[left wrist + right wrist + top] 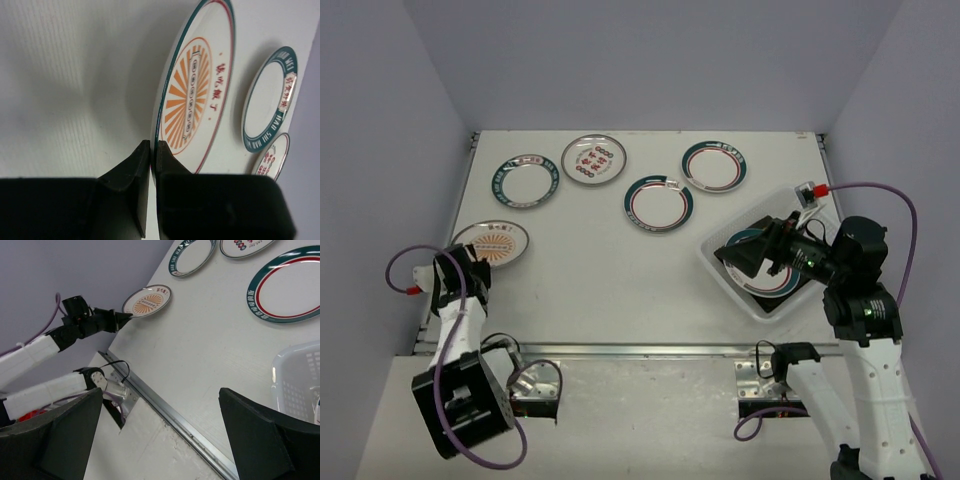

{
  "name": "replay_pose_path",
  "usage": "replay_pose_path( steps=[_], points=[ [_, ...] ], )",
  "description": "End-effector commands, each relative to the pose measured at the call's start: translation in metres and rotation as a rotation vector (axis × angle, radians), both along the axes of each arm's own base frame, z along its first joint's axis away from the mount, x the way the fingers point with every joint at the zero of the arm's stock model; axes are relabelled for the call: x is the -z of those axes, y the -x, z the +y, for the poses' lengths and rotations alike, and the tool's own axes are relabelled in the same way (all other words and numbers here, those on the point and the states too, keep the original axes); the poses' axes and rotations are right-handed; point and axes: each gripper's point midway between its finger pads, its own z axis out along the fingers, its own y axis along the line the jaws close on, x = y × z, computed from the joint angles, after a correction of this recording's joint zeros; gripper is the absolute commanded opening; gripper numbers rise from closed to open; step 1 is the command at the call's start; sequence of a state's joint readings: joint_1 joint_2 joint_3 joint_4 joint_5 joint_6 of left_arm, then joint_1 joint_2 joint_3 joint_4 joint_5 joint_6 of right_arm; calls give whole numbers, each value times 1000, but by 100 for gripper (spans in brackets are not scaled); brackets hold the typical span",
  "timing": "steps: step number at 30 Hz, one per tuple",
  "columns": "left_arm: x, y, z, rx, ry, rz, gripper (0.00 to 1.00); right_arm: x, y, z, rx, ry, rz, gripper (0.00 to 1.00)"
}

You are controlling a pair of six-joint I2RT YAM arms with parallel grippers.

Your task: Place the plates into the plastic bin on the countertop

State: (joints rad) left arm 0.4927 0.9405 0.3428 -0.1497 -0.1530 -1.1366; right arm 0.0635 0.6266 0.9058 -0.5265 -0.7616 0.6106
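- Top view: we see the plastic bin (720, 272) at the right side of the desk (600, 270), with a teal-rimmed plate (772, 284) lying inside it.
- The right claw (745, 255) hangs over the bin.
- Far left of the bin, at the desk's edge, the left claw (478, 260) meets the sunburst plate (492, 238).
- Left of and beyond the bin lie the near ringed plate (659, 203), far ringed plate (715, 165), red-motif plate (593, 159) and lettered plate (523, 180).
- Left wrist: the fingers are pressed together on the sunburst plate's rim. We cannot tell whether the plate is lifted.
- Right wrist: the fingers are spread wide with nothing between them, and the bin's corner is at the right.
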Motion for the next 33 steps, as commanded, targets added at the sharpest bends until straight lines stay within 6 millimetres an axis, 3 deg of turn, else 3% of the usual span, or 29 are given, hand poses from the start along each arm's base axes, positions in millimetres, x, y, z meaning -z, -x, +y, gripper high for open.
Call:
replay_pose_path(
  steps=[1, 4, 10, 13, 15, 16, 18, 19, 20, 22, 23, 25, 26, 27, 31, 33],
  points=[
    [-66, -1, 1, 39, -103, -122, 0, -20, -2, -1, 12, 11, -77, 99],
    [-87, -18, -15, 189, -112, -165, 0, -19, -4, -3, 29, 17, -73, 99],
    [-177, -52, -55, 529, -224, -412, 0, -16, -10, -7, 63, 26, -63, 99],
    [-231, -64, -96, 742, -264, -549, 0, -20, -13, -10, 87, 36, -68, 99],
    [-272, -71, -140, 904, -278, -645, 0, -27, -15, -14, 117, 47, -81, 99],
    [-284, -74, -146, 929, -284, -666, 0, -30, -14, -15, 120, 51, -90, 99],
    [-302, -82, -215, 1117, -231, -733, 0, -36, -17, -23, 179, 66, -114, 99],
    [-305, -87, -248, 1193, -210, -735, 0, -40, -17, -25, 198, 67, -127, 99],
    [-307, -101, -266, 1221, -205, -721, 0, -45, -18, -30, 235, 67, -136, 99],
    [-302, -99, -338, 1387, -167, -712, 0, -57, -15, -37, 285, 70, -164, 99],
    [-298, -111, -341, 1381, -177, -693, 0, -63, -13, -40, 300, 70, -173, 99],
    [-263, -116, -395, 1485, -161, -597, 0, -79, -5, -52, 371, 91, -201, 99],
    [-268, -119, -410, 1508, -161, -605, 0, -85, -1, -57, 398, 96, -214, 99],
    [-252, -124, -434, 1560, -138, -571, 0, -95, 7, -64, 436, 104, -235, 99],
    [-215, -122, -491, 1697, -115, -502, 0, -116, 27, -77, 505, 117, -280, 99],
    [-203, -119, -510, 1745, -111, -476, 0, -128, 36, -80, 520, 114, -308, 99]
  ],
)
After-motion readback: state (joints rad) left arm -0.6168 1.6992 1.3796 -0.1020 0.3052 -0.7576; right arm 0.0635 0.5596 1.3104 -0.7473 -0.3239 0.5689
